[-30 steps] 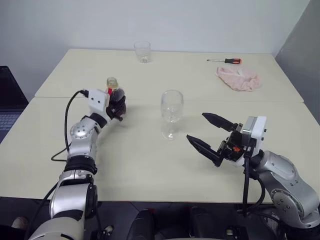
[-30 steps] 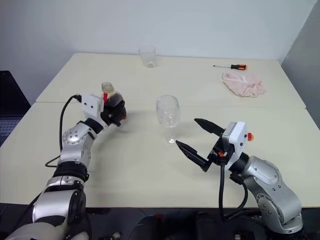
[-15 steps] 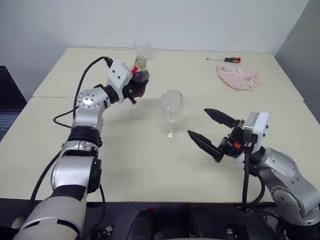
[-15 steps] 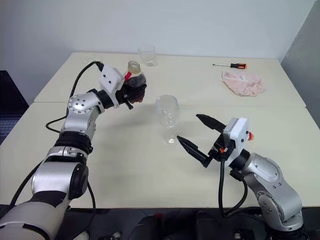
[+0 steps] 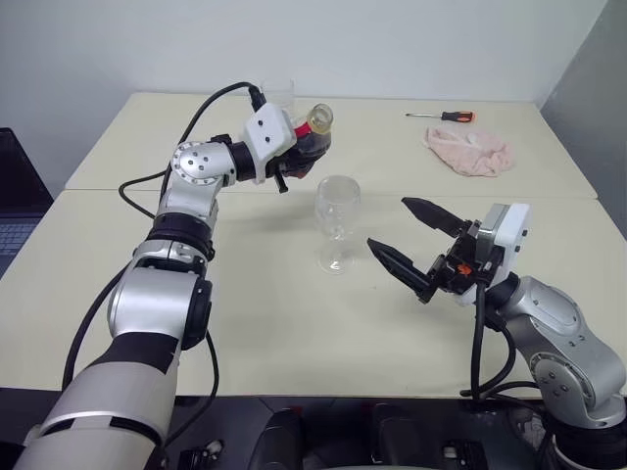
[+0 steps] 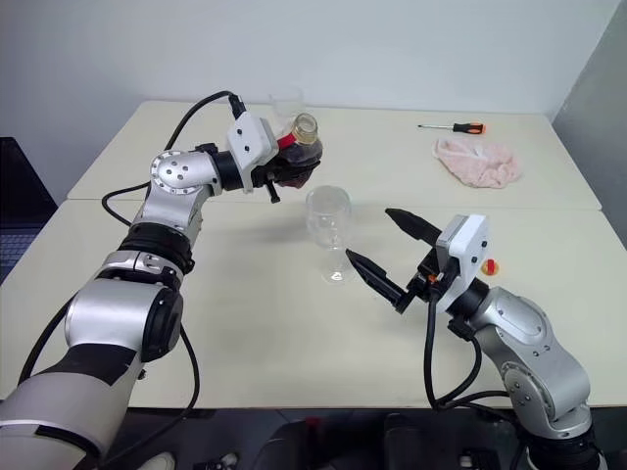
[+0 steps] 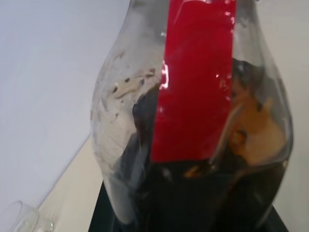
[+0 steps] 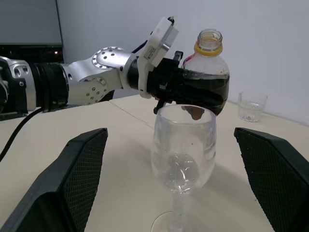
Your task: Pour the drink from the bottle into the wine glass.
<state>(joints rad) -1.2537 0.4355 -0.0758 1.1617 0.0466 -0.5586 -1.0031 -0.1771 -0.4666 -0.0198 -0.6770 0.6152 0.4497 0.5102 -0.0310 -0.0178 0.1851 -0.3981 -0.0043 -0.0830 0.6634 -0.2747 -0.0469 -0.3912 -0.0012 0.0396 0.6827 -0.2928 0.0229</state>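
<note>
Plastic bottle (image 5: 312, 137) now raised, tilted beside the wine glass (image 5: 336, 220).

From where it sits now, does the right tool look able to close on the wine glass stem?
Probably yes. The right tool is open, aimed at the wine glass, with bare table between them. The bottle, held in the left tool, hangs above and behind the glass, not in the path.

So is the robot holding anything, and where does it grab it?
The left gripper holds the bottle around its round body. The right gripper is open, holding nothing.
</note>
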